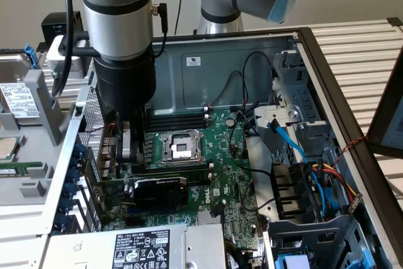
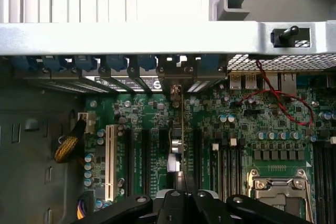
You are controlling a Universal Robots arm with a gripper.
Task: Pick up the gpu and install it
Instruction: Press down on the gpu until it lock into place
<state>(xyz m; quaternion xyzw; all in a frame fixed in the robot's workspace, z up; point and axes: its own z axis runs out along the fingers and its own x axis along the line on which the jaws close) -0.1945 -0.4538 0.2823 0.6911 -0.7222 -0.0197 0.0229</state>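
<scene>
Gripper: fingers clenched, empty, poised above the motherboard.
Gpu: stood upright in its slot, just beside the CPU socket.

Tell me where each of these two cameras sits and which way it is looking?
Exterior view: off the arm, above and beside the open computer case, looking down into it; the robot's grey arm reaches in over the graphics card, which stands on the motherboard.
Wrist view: on the arm's wrist, facing down at the motherboard; the shut end effector shows at the edge, over the card seen edge-on.
Shared: motherboard, processor socket, graphics card.
</scene>
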